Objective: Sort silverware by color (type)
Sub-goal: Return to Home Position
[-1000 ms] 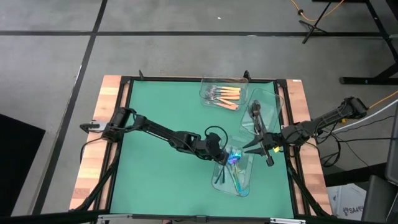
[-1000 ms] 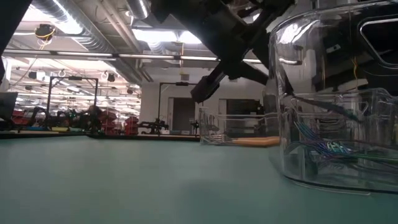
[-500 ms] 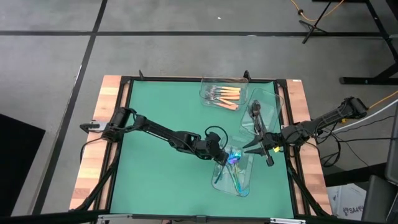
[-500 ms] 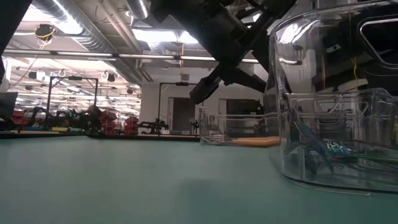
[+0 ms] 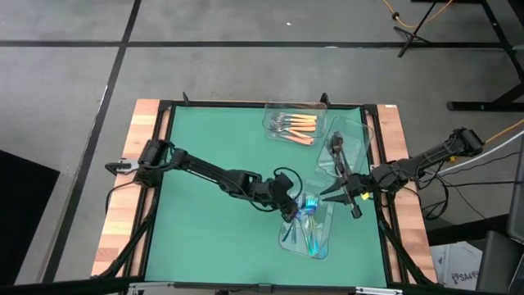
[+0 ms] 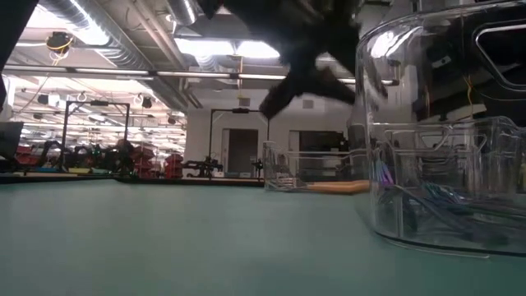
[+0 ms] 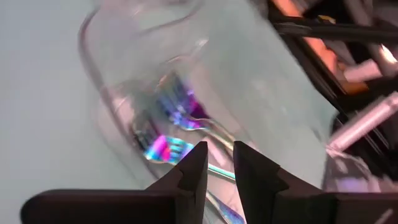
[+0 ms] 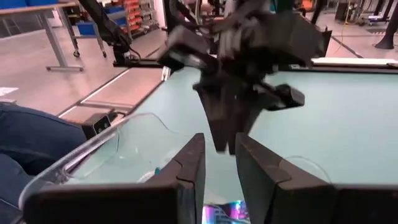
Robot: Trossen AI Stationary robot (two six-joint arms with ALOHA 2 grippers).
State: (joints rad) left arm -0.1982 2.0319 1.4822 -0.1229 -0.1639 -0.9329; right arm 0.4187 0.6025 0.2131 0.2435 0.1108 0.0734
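Several iridescent blue-teal forks (image 5: 312, 231) lie in a clear tray (image 5: 288, 238) near the table's right front; they also show in the left wrist view (image 7: 166, 149). My left gripper (image 5: 296, 206) hangs over that tray's far end, its fingers (image 7: 221, 149) slightly apart with nothing between them. My right gripper (image 5: 326, 194) hovers just to the right of the tray, pointing at the left one, narrowly open and empty (image 8: 219, 140). Orange-handled forks (image 5: 298, 124) lie in a far tray. Dark forks (image 5: 336, 147) lie in a tray at the right.
The three clear trays crowd the table's right half: one (image 5: 282, 115) at the far edge, one (image 5: 360, 135) by the right edge, one near the front. The green mat (image 5: 213, 147) stretches bare to the left. In the low view the near tray's wall (image 6: 444, 123) fills the right side.
My left gripper has rolled at the wrist above the blue forks' tray, risen a little, and its fingers have parted. In the low view the forks inside that tray look shifted. My right gripper has kept still.
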